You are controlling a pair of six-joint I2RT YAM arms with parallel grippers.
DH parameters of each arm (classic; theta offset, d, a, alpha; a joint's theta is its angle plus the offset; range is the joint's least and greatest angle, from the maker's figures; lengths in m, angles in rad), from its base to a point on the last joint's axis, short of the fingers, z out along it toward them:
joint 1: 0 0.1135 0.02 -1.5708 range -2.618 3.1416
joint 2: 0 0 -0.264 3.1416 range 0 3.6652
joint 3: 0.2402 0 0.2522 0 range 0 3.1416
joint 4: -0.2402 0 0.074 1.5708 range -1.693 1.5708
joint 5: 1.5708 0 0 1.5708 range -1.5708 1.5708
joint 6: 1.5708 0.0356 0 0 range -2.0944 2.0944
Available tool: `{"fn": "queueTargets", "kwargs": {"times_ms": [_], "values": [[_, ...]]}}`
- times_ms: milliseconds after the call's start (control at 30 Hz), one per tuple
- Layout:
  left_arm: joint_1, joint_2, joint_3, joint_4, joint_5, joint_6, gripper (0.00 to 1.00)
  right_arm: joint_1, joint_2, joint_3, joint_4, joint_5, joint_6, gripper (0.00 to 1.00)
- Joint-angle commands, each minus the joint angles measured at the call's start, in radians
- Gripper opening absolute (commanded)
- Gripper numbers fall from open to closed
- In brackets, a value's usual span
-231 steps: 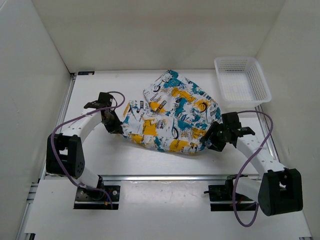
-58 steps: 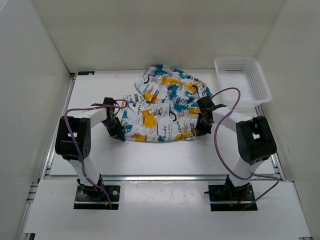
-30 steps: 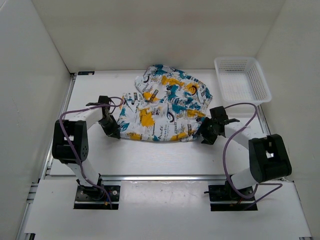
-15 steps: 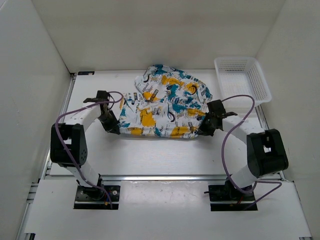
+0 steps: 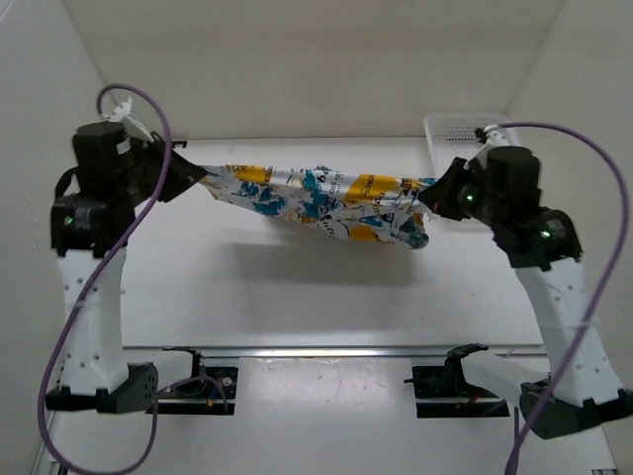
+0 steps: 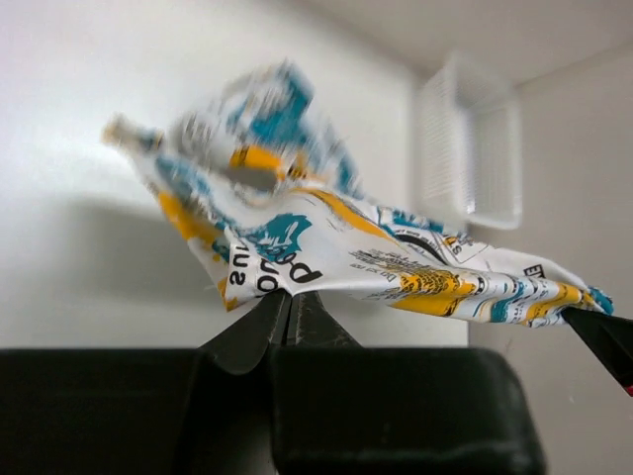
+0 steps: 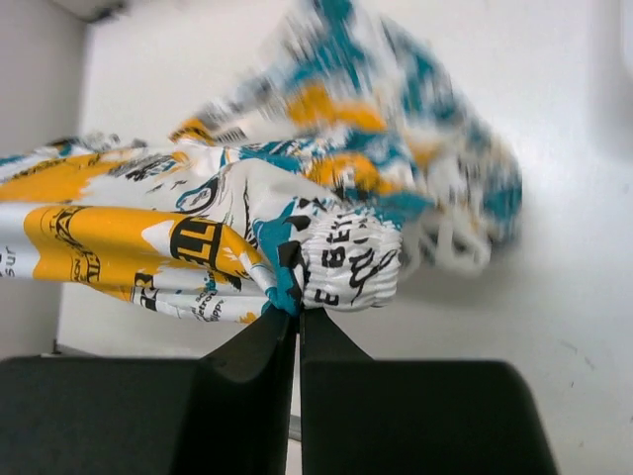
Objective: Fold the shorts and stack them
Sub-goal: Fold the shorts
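Top external view: one pair of shorts [image 5: 326,203] is held stretched above the surface [image 5: 297,297], with the left pincer [image 5: 200,181] and right pincer [image 5: 431,195] each clamped on one end. For a clean fold, tension should be kept even and the cloth laid down flat. One basket [image 5: 450,127] is seen behind.

Bright, even, diffuse light fills the white enclosure. In the top view the white fabric shorts printed in teal, yellow-orange and black [image 5: 326,203] throw a broad, soft-edged shadow on the white table [image 5: 297,307]. In both wrist views the cloth near the lens is sharp and its far end is smeared. The white plastic mesh basket [image 6: 470,148] looks soft. The black left gripper [image 6: 290,295] and right gripper [image 7: 297,313] show as dark, featureless foreground.
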Motion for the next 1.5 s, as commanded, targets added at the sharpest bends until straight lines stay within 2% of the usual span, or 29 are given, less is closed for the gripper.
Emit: {"fn": "queueTargets", "kwargs": {"times_ms": [0, 67, 133, 167, 300, 467, 600, 700, 733, 800, 900, 933, 1033, 1100, 1133, 1200, 1300, 1467], "values": [[0.025, -0.098, 0.159, -0.08, -0.133, 0.019, 0.1, -0.019, -0.077, 0.174, -0.245, 0.022, -0.143, 0.0], [0.025, -0.15, 0.224, -0.091, -0.161, 0.008, 0.1, -0.019, -0.116, 0.253, -0.271, -0.047, -0.171, 0.0], [0.025, -0.207, 0.234, -0.028, -0.227, -0.001, 0.1, -0.019, -0.145, 0.35, -0.282, -0.125, -0.195, 0.0], [0.025, -0.25, 0.263, -0.019, -0.256, -0.001, 0.1, -0.019, -0.168, 0.379, -0.282, -0.204, -0.209, 0.0], [0.025, -0.281, 0.378, -0.028, -0.353, -0.001, 0.1, -0.019, -0.187, 0.532, -0.293, -0.334, -0.209, 0.0], [0.0, -0.278, 0.545, -0.013, -0.448, 0.008, 0.1, -0.019, -0.196, 0.621, -0.302, -0.363, -0.166, 0.0], [-0.032, -0.217, 0.624, 0.01, -0.484, 0.04, 0.1, -0.019, -0.196, 0.592, -0.269, -0.328, -0.126, 0.0], [-0.032, -0.172, 0.549, 0.073, -0.464, 0.051, 0.1, -0.019, -0.171, 0.49, -0.244, -0.248, -0.117, 0.0], [-0.032, -0.158, 0.465, 0.099, -0.464, 0.051, 0.1, -0.019, -0.153, 0.418, -0.212, -0.23, -0.117, 0.0], [-0.032, -0.118, 0.392, 0.153, -0.441, 0.051, 0.1, -0.019, -0.133, 0.329, -0.166, -0.166, -0.131, 0.0], [-0.032, 0.009, 0.309, 0.191, -0.404, 0.062, 0.1, -0.019, -0.041, 0.191, -0.077, -0.104, -0.152, 0.0], [-0.023, 0.094, 0.3, 0.191, -0.393, 0.075, 0.1, -0.019, 0.025, 0.13, -0.019, -0.095, -0.163, 0.0], [0.037, 0.228, 0.291, 0.211, -0.306, 0.075, 0.1, -0.028, 0.193, 0.071, 0.06, -0.056, -0.163, 0.0], [0.065, 0.383, 0.318, 0.211, -0.26, 0.075, 0.1, -0.044, 0.296, 0.062, 0.123, -0.038, -0.153, 0.0], [0.074, 0.44, 0.337, 0.211, -0.229, 0.075, 0.1, -0.067, 0.405, 0.062, 0.149, -0.038, -0.152, 0.0], [0.083, 0.602, 0.404, 0.211, -0.229, 0.075, 0.1, -0.08, 0.517, 0.116, 0.199, -0.038, -0.128, 0.0], [0.092, 0.787, 0.507, 0.211, -0.203, 0.075, 0.1, -0.09, 0.8, 0.256, 0.199, -0.024, -0.117, 0.0], [0.112, 0.938, 0.613, 0.197, -0.155, 0.075, 0.1, -0.11, 0.994, 0.445, 0.176, -0.026, -0.094, 0.0]]}}
